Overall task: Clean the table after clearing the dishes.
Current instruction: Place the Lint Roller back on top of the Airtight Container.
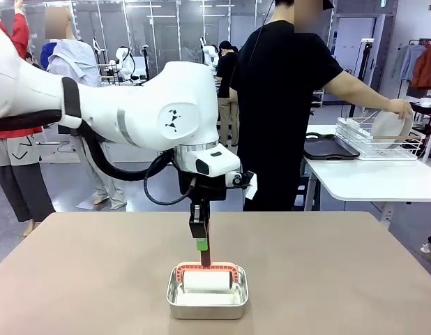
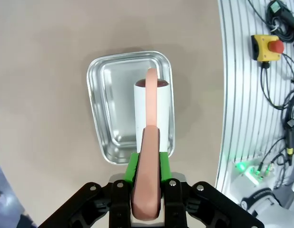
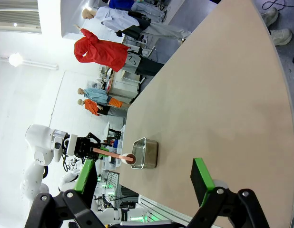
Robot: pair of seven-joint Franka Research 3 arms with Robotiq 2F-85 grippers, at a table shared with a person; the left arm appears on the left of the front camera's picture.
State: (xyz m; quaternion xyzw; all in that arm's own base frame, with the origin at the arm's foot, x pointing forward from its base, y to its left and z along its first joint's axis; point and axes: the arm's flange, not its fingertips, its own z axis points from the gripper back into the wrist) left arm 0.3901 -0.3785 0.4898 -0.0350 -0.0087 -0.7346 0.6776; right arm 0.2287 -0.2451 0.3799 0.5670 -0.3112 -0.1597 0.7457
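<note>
On the table (image 1: 327, 265), the steel pan (image 1: 207, 303) is sitting directly below the left gripper (image 1: 201, 246). This gripper is clamping the handle of a roller (image 1: 208, 280), which is hanging into the pan. The right gripper (image 3: 147, 183) is standing wide, grasping nothing, with the pan at its 11 o'clock.

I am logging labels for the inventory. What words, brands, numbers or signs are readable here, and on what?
None can be read.
White arm, front view: a small black mark on its joint, a symbol, not letters.
Yellow box with a red button, left wrist view: no legible print.
Steel pan: no marking.
</note>
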